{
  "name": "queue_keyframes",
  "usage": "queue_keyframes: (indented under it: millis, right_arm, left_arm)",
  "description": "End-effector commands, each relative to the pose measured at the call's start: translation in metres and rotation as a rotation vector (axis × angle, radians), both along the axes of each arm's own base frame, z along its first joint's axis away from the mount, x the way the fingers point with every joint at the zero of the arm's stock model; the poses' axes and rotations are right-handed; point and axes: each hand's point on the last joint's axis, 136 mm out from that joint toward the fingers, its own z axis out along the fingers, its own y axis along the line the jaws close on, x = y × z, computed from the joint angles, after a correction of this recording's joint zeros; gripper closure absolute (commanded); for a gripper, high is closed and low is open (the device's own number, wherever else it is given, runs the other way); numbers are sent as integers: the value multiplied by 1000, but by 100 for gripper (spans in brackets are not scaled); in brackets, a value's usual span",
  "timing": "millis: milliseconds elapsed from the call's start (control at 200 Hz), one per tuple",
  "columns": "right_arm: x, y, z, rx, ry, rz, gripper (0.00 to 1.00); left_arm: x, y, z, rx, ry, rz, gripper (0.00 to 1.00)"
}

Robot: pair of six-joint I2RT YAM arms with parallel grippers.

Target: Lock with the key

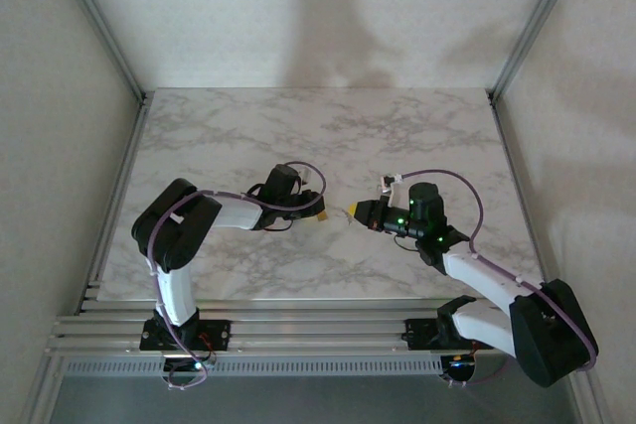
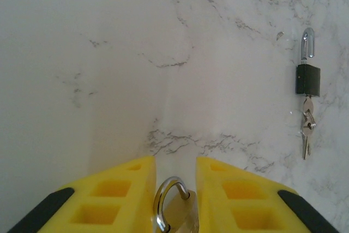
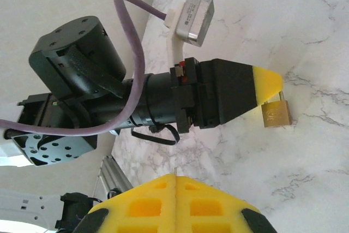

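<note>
found left fingers [image 2: 143, 175] slightly parted around brass padlock [image 2: 180, 211] on the counter [image 2: 109, 80], hold uncertain, shackle pointing ahead; right fingers [image 3: 175, 184] shut on what looks like a key, near opposite; spotted black padlock [image 2: 307, 80] with keys [image 2: 306, 126] off right, well apart.

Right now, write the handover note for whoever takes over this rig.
Left end effector: fingers parted around the brass padlock; gripped or loose, unclear.
Right end effector: shut on what looks like a key.
Black padlock lies apart on the marble table, keys at its base.
Done: no locking I can confirm.
Left: lock with the key.
</note>
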Motion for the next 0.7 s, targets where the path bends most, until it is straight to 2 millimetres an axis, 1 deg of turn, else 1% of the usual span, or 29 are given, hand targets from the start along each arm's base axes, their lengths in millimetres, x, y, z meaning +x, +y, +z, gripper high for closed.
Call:
queue_keyframes:
  millis: [0,115,250,350,370,380,400,486,536,571,621,641,696]
  right_arm:
    - [3,3,8,26,-29,11,100]
    - [4,2,5,22,-22,10,100]
    - [4,2,-1,4,-6,4,100]
    - [4,0,-9,-19,14,-2,100]
    - [4,0,-11,-25,20,-3,100]
    - [9,2,-2,-18,2,-5,100]
    - [10,2,0,-18,-5,-3,100]
    - [13,1,-6,-44,8,-16,100]
    - [15,0,-11,-64,19,-23,100]
    - [15,2,-12,-67,24,-19,100]
    - [16,3,-15,-76,30,-16,100]
    - [17,4,-17,-82,33,-18,100]
    - [17,6,-22,-97,40,-15,100]
  left_arm:
    - [5,29,-11,109,19,63,73]
    - [8,31,-3,106,1,77,71]
    - [11,34,13,99,-39,91,69]
    - [12,37,33,82,-89,100,58]
    - [12,36,40,71,-109,99,56]
    - [11,36,42,67,-116,98,54]
    - [11,37,48,58,-132,100,52]
    - [8,43,73,35,-212,114,42]
    - [4,45,88,25,-261,116,37]
    - [2,48,99,23,-298,124,31]
    - [-4,51,109,29,-344,131,24]
    - [-5,52,121,12,-387,139,21]
    - [-12,55,136,-1,-448,155,15]
